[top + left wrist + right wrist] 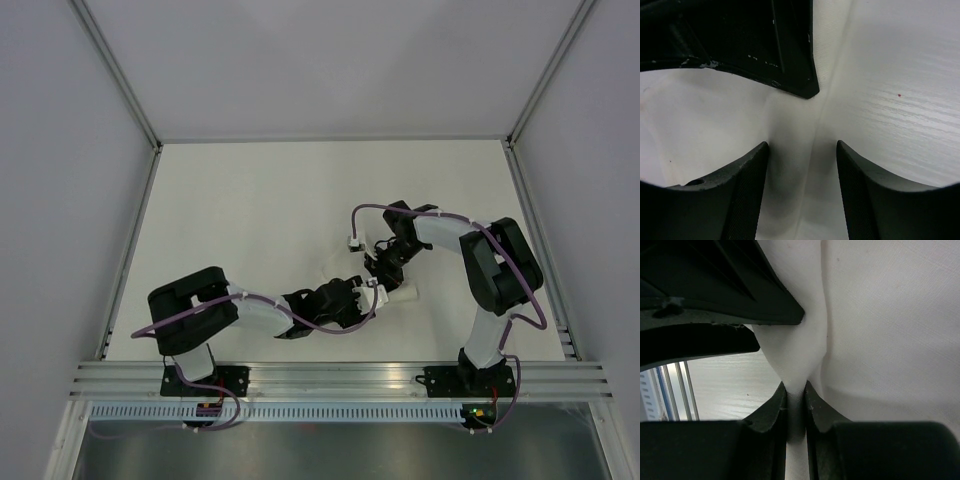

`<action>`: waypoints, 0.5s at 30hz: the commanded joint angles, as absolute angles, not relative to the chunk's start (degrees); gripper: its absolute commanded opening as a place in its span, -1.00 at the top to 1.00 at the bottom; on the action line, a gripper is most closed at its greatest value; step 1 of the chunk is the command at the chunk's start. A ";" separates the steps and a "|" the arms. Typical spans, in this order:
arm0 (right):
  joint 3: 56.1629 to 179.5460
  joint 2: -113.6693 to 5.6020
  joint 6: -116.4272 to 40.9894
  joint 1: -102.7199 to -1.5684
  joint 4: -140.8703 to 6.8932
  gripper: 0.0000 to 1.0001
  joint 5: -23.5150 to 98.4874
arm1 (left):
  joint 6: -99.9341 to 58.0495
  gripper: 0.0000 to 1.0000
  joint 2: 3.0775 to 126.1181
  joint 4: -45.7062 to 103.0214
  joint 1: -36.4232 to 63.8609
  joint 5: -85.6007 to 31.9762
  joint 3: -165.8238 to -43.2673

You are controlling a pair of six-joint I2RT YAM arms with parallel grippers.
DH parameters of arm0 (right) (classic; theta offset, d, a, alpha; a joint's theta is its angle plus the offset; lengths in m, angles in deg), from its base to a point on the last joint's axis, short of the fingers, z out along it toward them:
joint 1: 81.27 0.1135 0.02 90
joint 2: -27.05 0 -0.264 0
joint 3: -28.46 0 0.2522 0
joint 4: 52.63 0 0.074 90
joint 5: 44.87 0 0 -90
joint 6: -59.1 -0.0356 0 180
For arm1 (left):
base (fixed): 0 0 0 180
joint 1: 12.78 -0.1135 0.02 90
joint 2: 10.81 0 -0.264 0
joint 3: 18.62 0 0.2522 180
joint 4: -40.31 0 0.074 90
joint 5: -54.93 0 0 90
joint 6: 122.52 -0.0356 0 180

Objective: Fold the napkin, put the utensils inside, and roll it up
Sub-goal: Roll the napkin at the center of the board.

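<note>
Top external: both arms meet mid-table, a little right of centre. Left gripper [350,297] comes in from the left. Its wrist view shows the jaws well apart, straddling a raised ridge of the napkin [790,125] without pinching it, probably staged to steady or take that fold. Napkin lies partly spread under and around the two grippers. Right gripper [795,390] is narrow and clamped on a cloth fold, which tents up from the fingers, likely to carry the edge over. Utensils not seen; whether cloth or arms hide them, cannot tell.

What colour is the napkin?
Plain white, no pattern. The napkin shows best in the right wrist view.
</note>
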State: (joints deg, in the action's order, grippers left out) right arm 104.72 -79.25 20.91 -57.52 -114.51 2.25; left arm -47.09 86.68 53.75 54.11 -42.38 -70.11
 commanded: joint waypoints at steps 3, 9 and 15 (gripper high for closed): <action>101.90 -84.75 23.50 -57.10 -109.02 0.79 10.15 | -51.15 -0.24 89.82 57.58 54.19 -45.09 -71.93; 101.81 -85.01 23.50 -57.10 -108.93 0.80 10.32 | -50.45 -0.13 93.07 56.26 54.11 -43.51 -71.66; 101.64 -84.93 23.32 -57.19 -108.85 0.80 10.67 | -48.43 0.45 94.66 53.98 54.10 -40.53 -71.93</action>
